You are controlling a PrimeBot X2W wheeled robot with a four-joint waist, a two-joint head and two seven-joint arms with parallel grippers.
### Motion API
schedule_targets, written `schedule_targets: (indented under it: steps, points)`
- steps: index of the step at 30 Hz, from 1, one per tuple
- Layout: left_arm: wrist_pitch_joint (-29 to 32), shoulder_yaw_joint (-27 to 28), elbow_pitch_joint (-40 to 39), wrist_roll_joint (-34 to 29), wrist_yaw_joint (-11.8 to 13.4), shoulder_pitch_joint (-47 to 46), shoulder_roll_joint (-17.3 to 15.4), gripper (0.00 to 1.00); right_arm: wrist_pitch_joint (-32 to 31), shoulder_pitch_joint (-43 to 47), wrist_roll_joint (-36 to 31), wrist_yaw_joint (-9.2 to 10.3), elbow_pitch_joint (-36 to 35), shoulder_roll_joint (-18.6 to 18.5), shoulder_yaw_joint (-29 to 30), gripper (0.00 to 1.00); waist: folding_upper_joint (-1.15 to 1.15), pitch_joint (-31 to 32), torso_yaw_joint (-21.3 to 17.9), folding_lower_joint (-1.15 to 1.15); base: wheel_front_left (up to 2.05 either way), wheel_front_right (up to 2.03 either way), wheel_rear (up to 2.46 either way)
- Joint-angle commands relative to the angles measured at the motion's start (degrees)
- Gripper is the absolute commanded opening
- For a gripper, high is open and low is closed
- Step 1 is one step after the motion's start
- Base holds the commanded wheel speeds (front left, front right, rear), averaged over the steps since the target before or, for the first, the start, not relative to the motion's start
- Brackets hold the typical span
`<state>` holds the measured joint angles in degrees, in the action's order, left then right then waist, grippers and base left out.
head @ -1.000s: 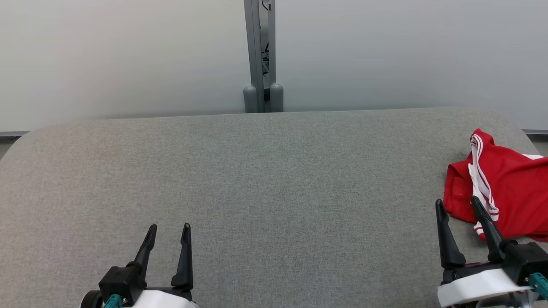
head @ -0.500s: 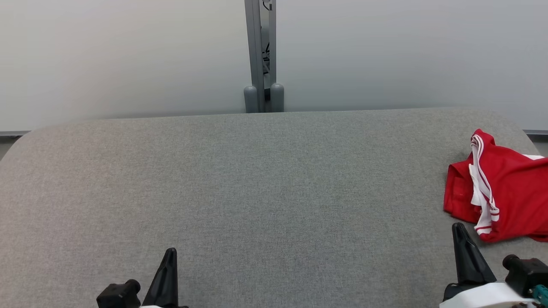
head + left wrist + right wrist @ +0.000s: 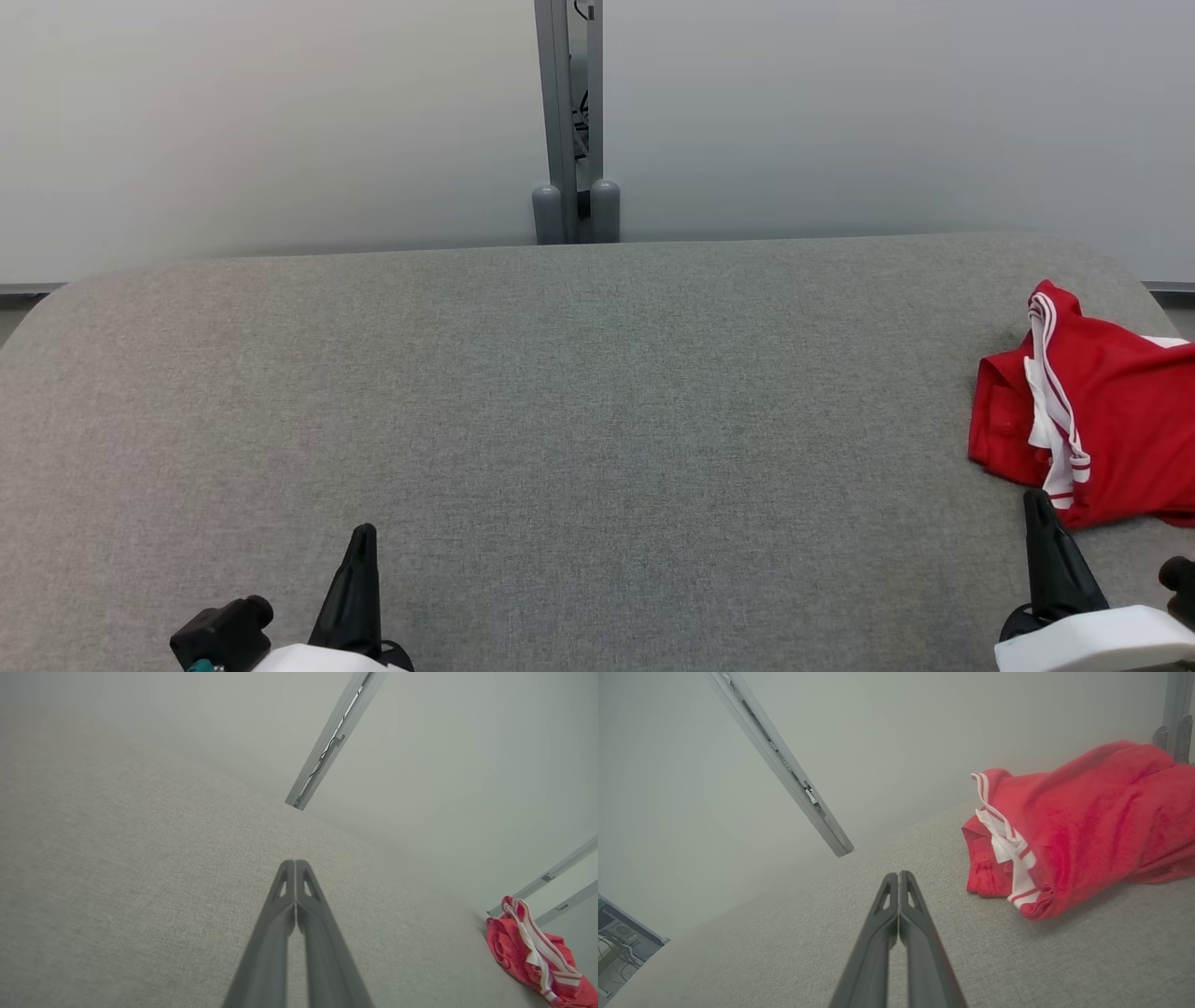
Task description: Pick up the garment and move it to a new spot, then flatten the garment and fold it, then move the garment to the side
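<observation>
I see the garment (image 3: 1116,420) as red cloth with white striped trim, crumpled into a loose heap rather than spread flat. It lies on the grey worktop (image 3: 579,401) at its right end, near the rounded back corner. A white-edged fold runs across its left part, and a striped tip sticks up at the rear.

Matt grey woven cloth table top (image 3: 597,392), soft red cloth garment (image 3: 1120,420) at three o'clock, smooth grey metal post (image 3: 565,112) at twelve o'clock, matt dark plastic fingers (image 3: 273,952).
</observation>
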<state>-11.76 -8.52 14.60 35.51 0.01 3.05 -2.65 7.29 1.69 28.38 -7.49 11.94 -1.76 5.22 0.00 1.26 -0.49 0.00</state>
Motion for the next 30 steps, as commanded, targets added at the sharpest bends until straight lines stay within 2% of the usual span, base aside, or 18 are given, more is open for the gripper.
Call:
schedule_targets:
  steps: [1, 30]
  points:
    - [0.3, 0.3, -1.1, 2.3, -0.5, -1.7, -0.3, 0.0, -0.9, -1.2, 2.7, -0.01, -1.2, -0.5, 0.7, 0.0, 0.0, 0.0, 0.0, 0.0, 0.0, 0.0, 0.0]
    - [3.5, 0.8, -2.0, 23.3, -3.2, -4.0, -0.5, 0.0, -9.1, -1.6, 25.8, -0.01, -2.1, -0.8, 5.4, 0.0, 0.0, -0.4, 0.1, 0.0, 0.0, 0.0, 0.0]
